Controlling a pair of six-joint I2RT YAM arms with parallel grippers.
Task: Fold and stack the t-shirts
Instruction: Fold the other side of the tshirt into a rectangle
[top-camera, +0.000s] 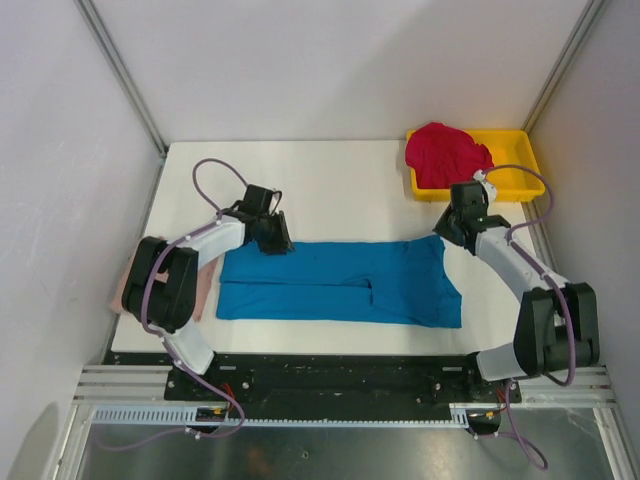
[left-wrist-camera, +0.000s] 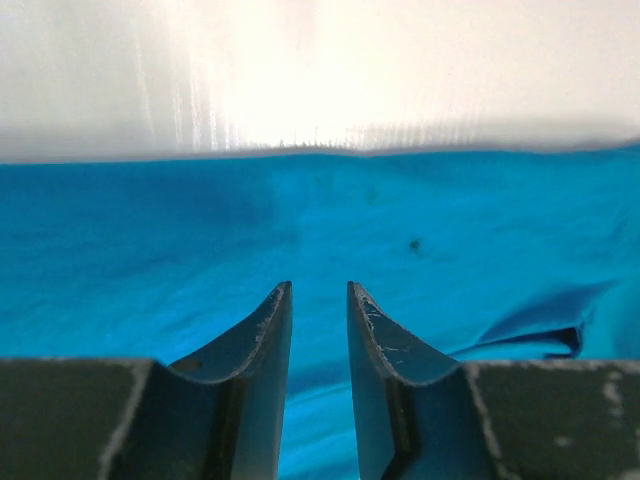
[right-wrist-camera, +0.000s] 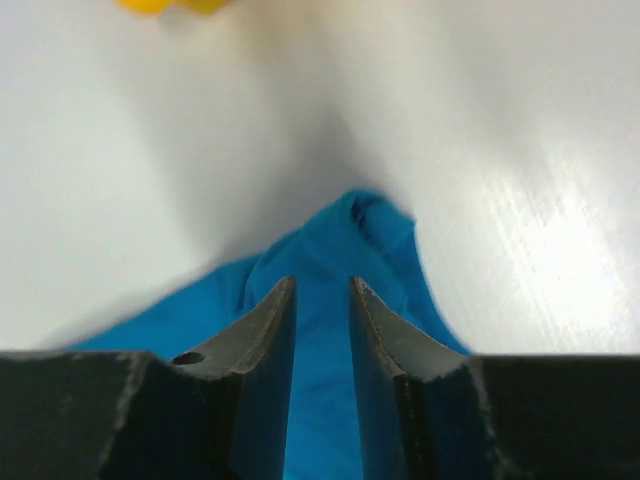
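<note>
The bright blue t-shirt (top-camera: 340, 282) lies in a long folded strip across the middle of the table. My left gripper (top-camera: 276, 240) is at its far left edge, and in the left wrist view (left-wrist-camera: 319, 290) the jaws stand part open with blue cloth (left-wrist-camera: 420, 230) between them. My right gripper (top-camera: 446, 232) is at the far right corner, jaws part open above a raised peak of blue cloth (right-wrist-camera: 365, 225) in the right wrist view (right-wrist-camera: 322, 285). The crimson red t-shirt (top-camera: 446, 154) is bunched in the tray. The dusty pink t-shirt (top-camera: 203, 290) lies at the table's left edge, mostly hidden under my left arm.
The yellow tray (top-camera: 516, 181) stands at the far right corner, just behind my right gripper. White walls enclose the table (top-camera: 330, 185) on three sides. The arm bases sit at the near edge.
</note>
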